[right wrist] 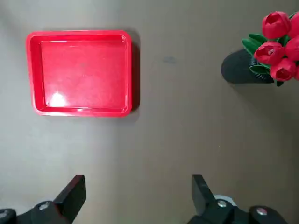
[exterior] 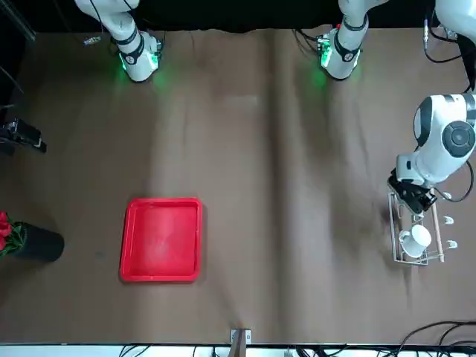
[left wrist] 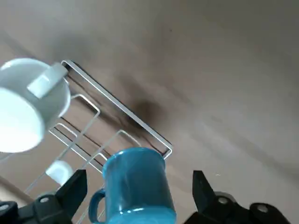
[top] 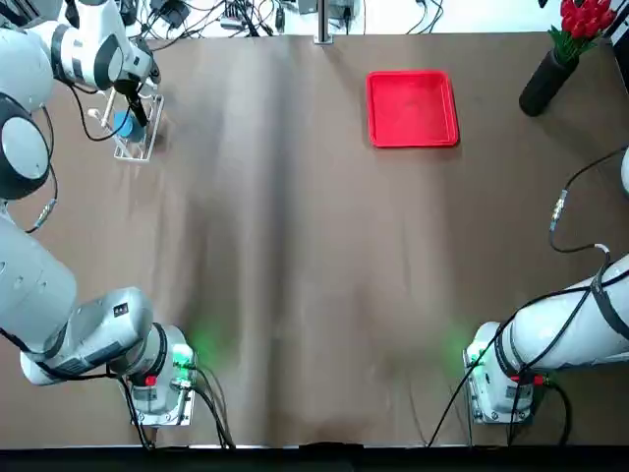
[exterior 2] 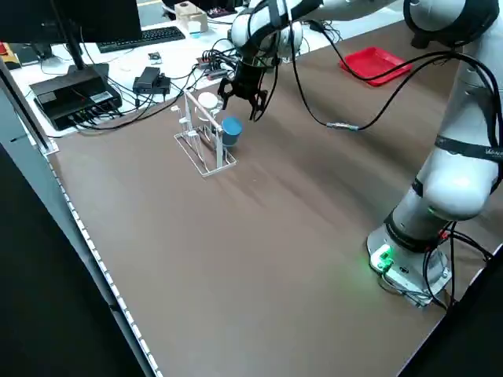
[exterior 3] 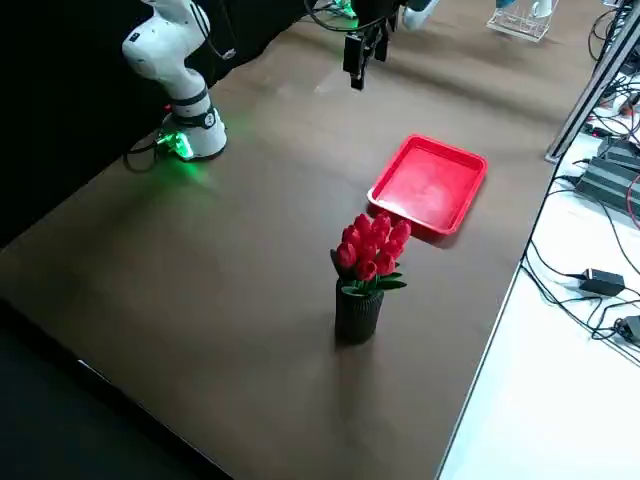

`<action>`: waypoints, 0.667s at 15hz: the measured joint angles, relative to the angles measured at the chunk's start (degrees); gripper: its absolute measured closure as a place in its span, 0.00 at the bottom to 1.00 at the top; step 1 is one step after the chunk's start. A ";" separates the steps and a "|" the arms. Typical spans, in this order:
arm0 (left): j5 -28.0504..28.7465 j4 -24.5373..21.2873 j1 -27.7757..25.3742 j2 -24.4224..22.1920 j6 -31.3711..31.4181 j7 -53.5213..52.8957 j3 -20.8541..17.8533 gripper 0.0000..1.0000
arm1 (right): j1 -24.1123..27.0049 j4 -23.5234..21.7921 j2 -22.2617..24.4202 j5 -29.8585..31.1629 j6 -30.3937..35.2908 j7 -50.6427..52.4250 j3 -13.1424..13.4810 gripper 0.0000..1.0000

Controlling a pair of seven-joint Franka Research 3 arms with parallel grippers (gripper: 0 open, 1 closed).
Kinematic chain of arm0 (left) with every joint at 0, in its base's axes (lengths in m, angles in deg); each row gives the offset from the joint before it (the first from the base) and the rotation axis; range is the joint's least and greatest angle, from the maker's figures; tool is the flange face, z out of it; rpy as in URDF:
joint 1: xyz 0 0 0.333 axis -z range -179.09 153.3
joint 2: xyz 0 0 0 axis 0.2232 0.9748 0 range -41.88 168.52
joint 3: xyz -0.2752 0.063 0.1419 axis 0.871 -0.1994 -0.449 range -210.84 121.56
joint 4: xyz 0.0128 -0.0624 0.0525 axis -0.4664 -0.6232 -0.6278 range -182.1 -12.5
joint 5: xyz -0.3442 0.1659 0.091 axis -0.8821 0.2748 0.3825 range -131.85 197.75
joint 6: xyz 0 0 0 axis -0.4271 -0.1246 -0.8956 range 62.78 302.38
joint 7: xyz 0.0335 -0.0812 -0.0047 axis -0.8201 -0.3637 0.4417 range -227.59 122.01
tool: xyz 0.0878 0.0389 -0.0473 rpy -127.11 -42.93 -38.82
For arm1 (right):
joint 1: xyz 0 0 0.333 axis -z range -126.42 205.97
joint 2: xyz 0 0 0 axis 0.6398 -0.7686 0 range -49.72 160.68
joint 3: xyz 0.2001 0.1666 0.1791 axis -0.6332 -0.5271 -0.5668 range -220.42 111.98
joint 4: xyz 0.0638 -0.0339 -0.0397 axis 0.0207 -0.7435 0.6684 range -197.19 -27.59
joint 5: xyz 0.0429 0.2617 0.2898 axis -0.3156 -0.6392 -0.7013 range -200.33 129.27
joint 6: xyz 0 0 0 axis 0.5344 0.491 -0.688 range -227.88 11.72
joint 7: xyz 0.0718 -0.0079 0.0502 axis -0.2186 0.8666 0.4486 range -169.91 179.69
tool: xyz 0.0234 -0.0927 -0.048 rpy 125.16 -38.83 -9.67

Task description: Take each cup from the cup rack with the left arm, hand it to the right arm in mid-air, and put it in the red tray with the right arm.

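Two cups, blue cup [left wrist: 136, 185] and white cup [left wrist: 29, 105], are hanging on the cup rack [exterior 2: 203, 140]; left gripper [left wrist: 138, 196] is just above the blue one, fingers spread; right gripper [right wrist: 138, 198] is hovering released near the red tray [top: 412, 108].

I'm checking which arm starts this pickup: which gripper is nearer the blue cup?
Left. The left gripper is open just above the blue cup on the cup rack. The right gripper is open, far off, high above the table near the red tray.

A brown worktop [top: 295, 256] is observed; a white bench [exterior 2: 118, 63] carrying cables and electronics is set alongside its far edge.
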State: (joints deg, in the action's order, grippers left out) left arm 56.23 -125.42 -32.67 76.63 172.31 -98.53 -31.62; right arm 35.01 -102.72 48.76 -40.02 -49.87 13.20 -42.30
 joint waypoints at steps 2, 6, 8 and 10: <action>0.84 -1.93 -1.06 -1.02 1.17 0.00 0.00 0.00 | -0.06 -0.02 0.00 0.00 0.13 0.00 -0.10 0.00; 2.26 -3.76 -1.88 -2.10 2.49 0.00 0.01 0.00 | -0.77 -0.26 0.00 -0.01 0.70 -0.01 -0.27 0.00; 3.04 -4.29 -2.11 -2.12 3.26 0.00 0.01 0.00 | -0.68 -0.46 0.00 -0.01 0.36 -0.01 -0.19 0.00; 4.19 -5.08 -2.85 -2.12 4.63 0.00 0.02 0.00 | -0.48 -0.47 0.00 -0.01 -0.14 -0.03 0.00 0.00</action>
State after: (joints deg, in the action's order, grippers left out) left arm 60.42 -130.50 -35.51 74.52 176.94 -98.53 -31.60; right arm 34.53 -103.19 48.76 -40.03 -50.01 13.17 -42.30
